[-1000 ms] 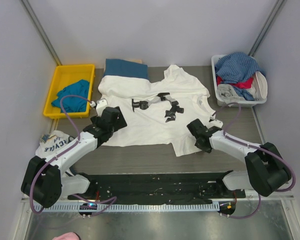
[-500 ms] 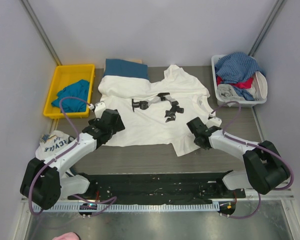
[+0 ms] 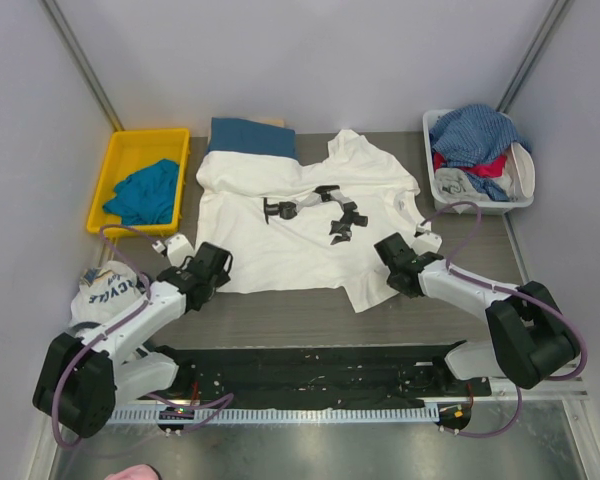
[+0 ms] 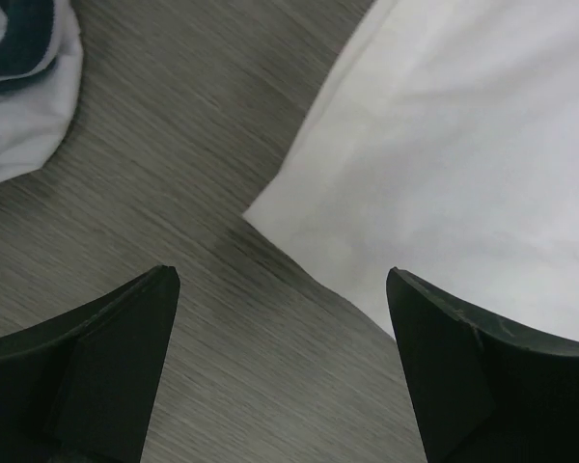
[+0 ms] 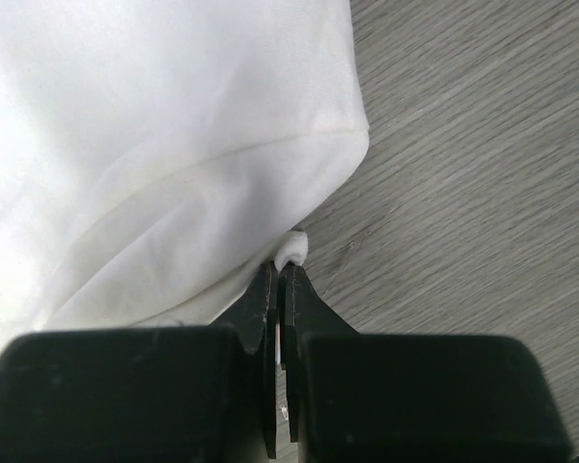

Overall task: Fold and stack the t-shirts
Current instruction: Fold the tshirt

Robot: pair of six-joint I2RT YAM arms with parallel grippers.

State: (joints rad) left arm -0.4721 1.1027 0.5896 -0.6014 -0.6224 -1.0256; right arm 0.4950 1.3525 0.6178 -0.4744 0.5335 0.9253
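The large white t-shirt point(image 3: 300, 225) with black chest marks lies spread on the table. Behind it a folded dark blue t-shirt point(image 3: 250, 136) shows at the back. My left gripper point(image 3: 218, 262) is open and empty, low over the table at the shirt's lower left corner point(image 4: 270, 207). My right gripper point(image 3: 388, 252) is shut on the white shirt's right edge; a small pinch of white cloth point(image 5: 291, 249) sticks out between its tips point(image 5: 281, 275).
A yellow tray point(image 3: 123, 150) with teal cloth sits back left. A white basket point(image 3: 442, 185) of mixed clothes sits back right. A crumpled white printed garment point(image 3: 102, 288) lies at the left near my left arm, also in the left wrist view point(image 4: 24, 87).
My left gripper has drawn back toward the near left, off the white shirt, to its lower left corner. My right gripper has stayed put on the shirt's edge.
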